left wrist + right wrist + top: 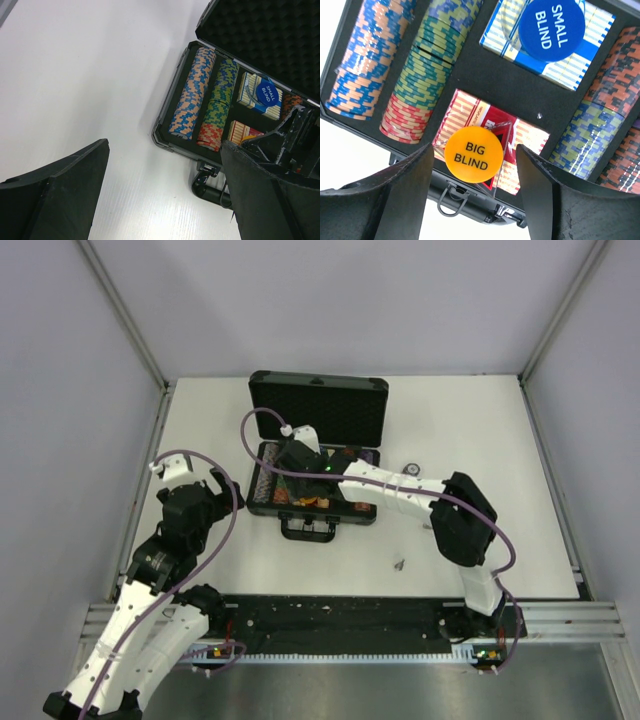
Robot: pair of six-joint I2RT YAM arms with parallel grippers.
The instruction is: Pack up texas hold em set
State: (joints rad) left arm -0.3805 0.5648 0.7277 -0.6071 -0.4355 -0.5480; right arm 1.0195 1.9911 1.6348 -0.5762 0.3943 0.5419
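Note:
The black case (262,485) lies open in the middle of the table, its foam lid (318,405) upright behind. My right gripper (298,468) hovers open over the case's front middle. In the right wrist view its open jaws (474,172) stand either side of an orange BIG BLIND button (473,151), which lies on a clear red triangle (506,131) on the red card box (530,145). A blue SMALL BLIND button (551,23) lies on the blue card box (590,65). Rows of chips (370,60) fill the side slots. My left gripper (192,478) is open and empty, left of the case (165,135).
A small round button (411,468) lies on the table right of the case. A tiny dark object (398,563) lies near the front, right of middle. The case handle (210,187) sticks out toward the arms. Metal rails edge the table.

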